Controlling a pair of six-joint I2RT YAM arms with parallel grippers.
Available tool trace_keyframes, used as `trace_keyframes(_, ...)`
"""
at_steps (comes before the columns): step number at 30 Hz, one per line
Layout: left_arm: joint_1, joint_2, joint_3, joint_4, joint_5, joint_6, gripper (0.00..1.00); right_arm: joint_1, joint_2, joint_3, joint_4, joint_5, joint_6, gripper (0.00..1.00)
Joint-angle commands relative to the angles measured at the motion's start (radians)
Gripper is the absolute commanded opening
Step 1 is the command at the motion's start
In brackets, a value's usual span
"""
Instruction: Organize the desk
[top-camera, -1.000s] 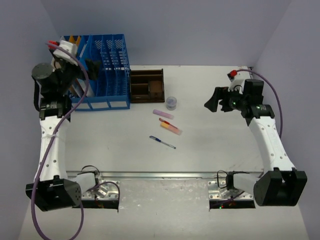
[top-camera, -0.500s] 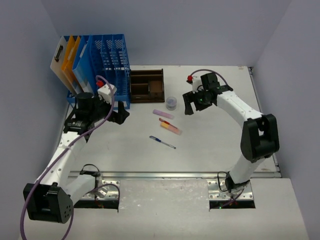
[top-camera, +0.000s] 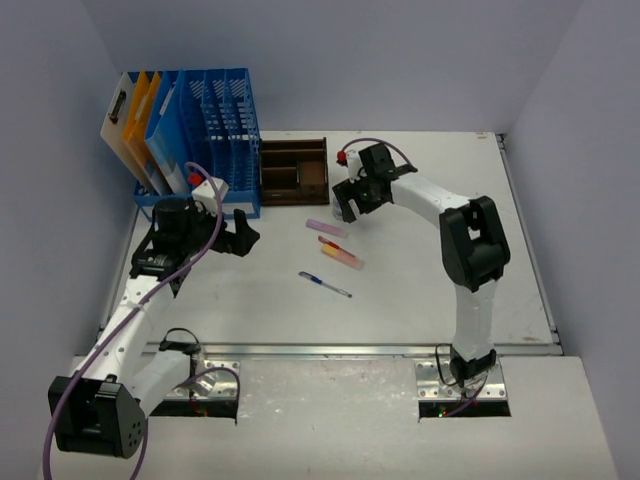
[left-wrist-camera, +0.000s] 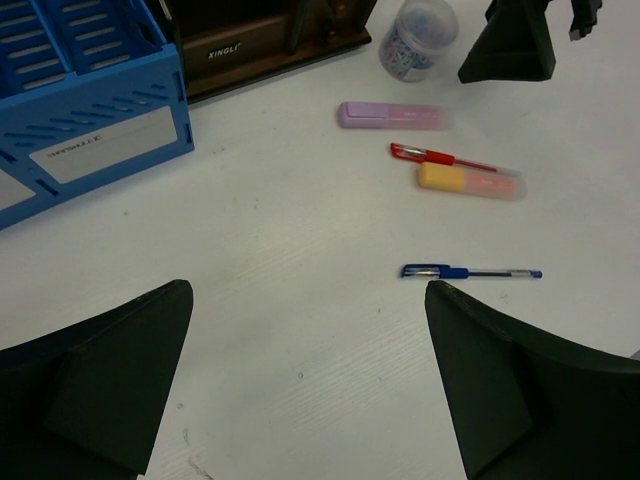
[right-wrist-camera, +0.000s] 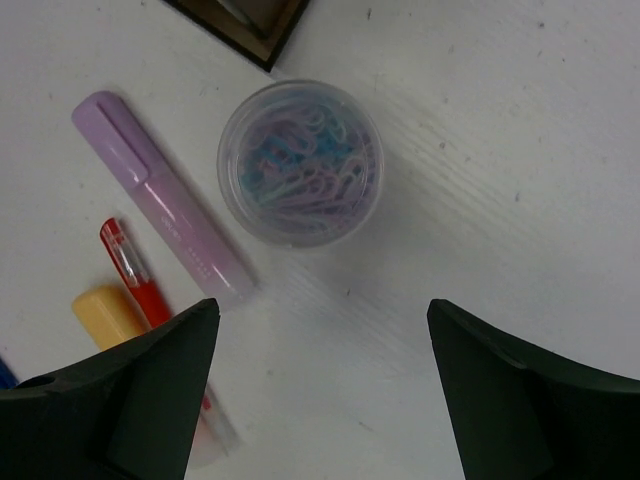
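Under the black right tool (right-wrist-camera: 320, 320), a clear jar (right-wrist-camera: 300, 163) is showing pastel pink, blue and lilac clips. Beside it, a lilac highlighter (right-wrist-camera: 165, 200), a red pen (right-wrist-camera: 125, 260) and an orange-capped highlighter (right-wrist-camera: 105, 312) are contrasting with the off-white counter (right-wrist-camera: 480, 120). Farther off, a blue mesh rack (top-camera: 215, 120) is flanking a dark-brown tray (top-camera: 295, 175).

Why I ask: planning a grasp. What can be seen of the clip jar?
The clip jar is a small round tub of clear plastic, upright on the desk, filled with pastel paper clips in pink, blue and purple. Whether it has a lid cannot be told. It stands just off the tray corner, with a purple highlighter close beside it. The open right tool hangs over it without touching.
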Motion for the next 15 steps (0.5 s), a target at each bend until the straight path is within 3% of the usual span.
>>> trace_keyframes(1,0.005,-0.022,-0.003,0.074,-0.003,-0.028,1.00,0.010,0.053,0.093,0.083,0.036,-0.035,0.86)
trace_keyframes(8,0.005,-0.017,0.000,0.077,-0.007,-0.026,1.00,0.018,0.148,0.179,0.107,0.045,-0.020,0.90)
trace_keyframes(15,0.005,-0.017,-0.011,0.095,-0.009,-0.026,1.00,0.019,0.172,0.194,0.141,0.045,-0.020,0.83)
